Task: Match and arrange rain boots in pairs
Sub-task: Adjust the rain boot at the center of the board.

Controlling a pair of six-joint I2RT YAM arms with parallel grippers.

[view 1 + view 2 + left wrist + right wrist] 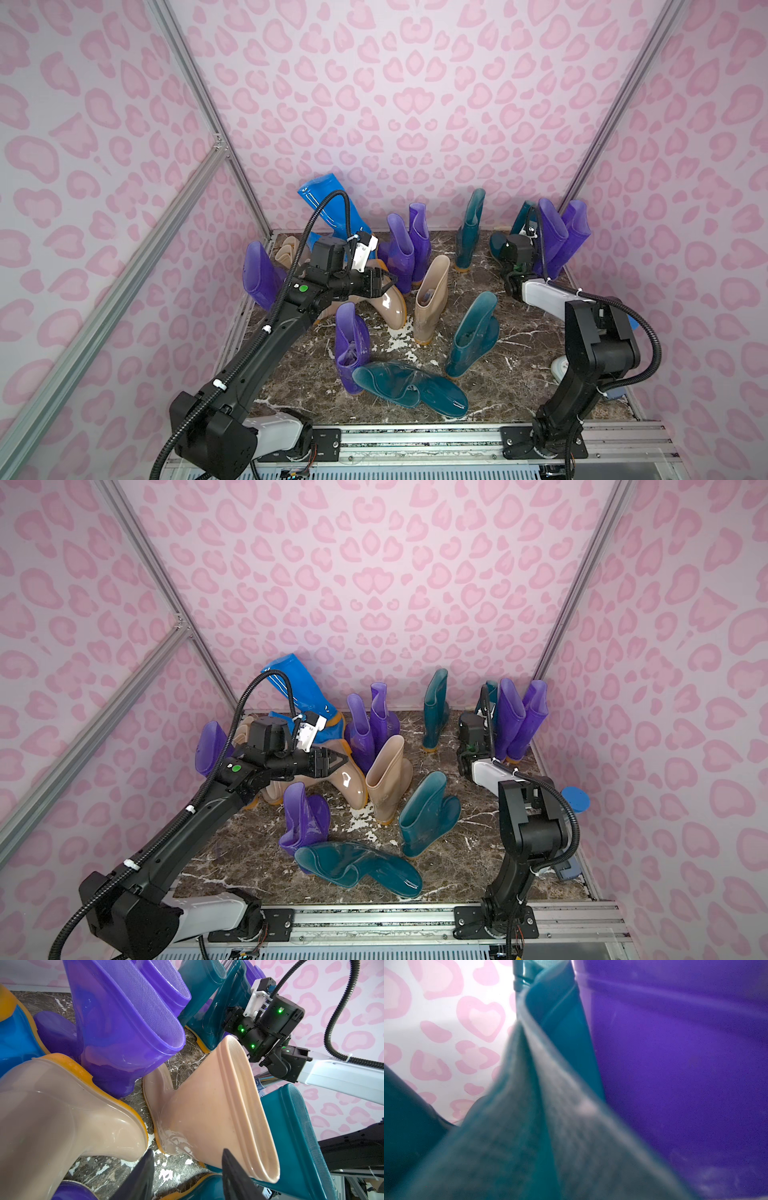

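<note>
Dark marbled table inside pink-patterned walls, with rain boots standing and toppled across it.
The left gripper hovers with fingers apart, holding nothing, over a toppled beige boot just beside an upright beige boot. The right gripper is at the far right corner, close to a teal boot next to two standing purple boots — whether its jaws are parted or closed cannot be told.
</note>
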